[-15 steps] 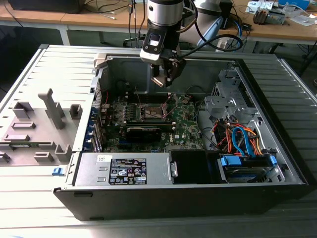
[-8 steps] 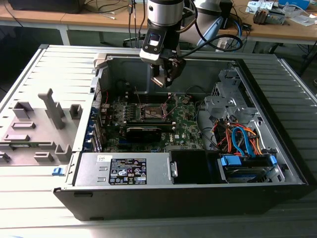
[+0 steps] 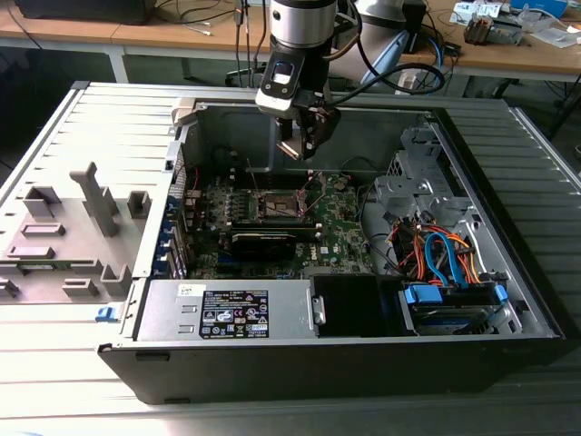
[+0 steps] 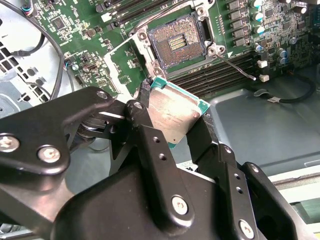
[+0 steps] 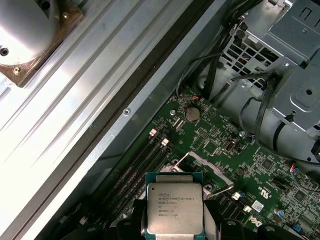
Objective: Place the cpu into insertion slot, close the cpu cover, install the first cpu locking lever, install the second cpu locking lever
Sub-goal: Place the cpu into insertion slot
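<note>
Gripper clamps the cpu by opposite edges, above and apart from the insertion slot, which lies open w/ contact field bare; risk: chip slips or meets the slot skewed, bending contacts, since grip is edge-only; cpu underside hidden, orientation marks vs. slot hard to make out.

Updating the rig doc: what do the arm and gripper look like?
The arm has a silver-grey cylindrical wrist, with a black cable looping off it. The gripper is matte black, with fingers built of rounded links and silver screw heads.
</note>
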